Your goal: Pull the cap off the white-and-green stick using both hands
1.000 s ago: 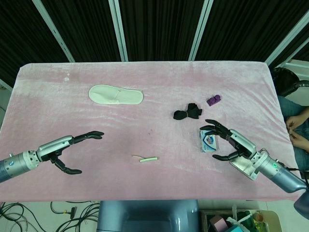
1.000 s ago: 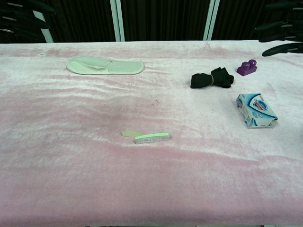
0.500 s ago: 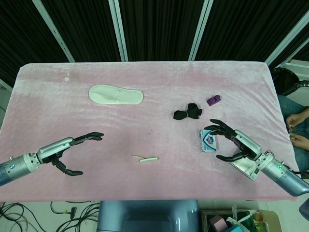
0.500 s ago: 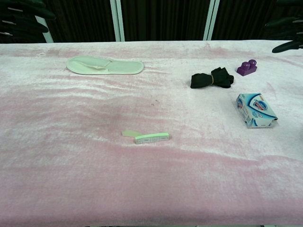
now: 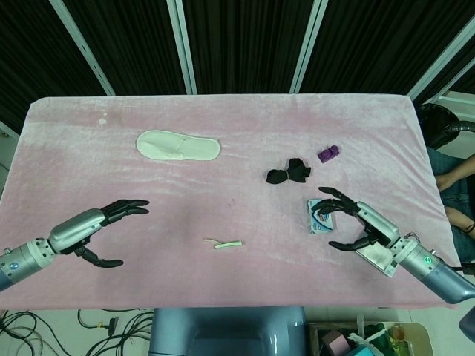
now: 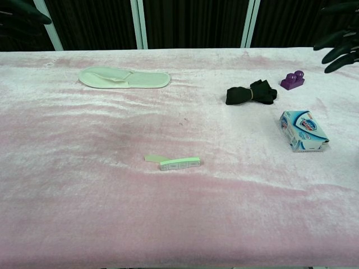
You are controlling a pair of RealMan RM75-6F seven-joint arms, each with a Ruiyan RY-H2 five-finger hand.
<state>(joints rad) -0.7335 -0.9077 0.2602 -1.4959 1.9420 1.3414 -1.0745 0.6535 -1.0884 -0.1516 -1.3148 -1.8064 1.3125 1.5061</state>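
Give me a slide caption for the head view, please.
Both open hands, left and right, flank the untouched white-and-green stick on the pink table.

A robotics test room, staged for recording rather than lived in: a long table draped in pink plush cloth (image 5: 356, 119) stands before a wall of black pleated curtains (image 5: 237, 44) divided by slanted white metal struts (image 5: 180, 44). Loose black cables (image 5: 44, 322) trail across the pale floor below the table's near edge. A grey machine base (image 5: 226, 330) sits under the table, and a seated person's arm (image 5: 456, 200) shows at the far right.
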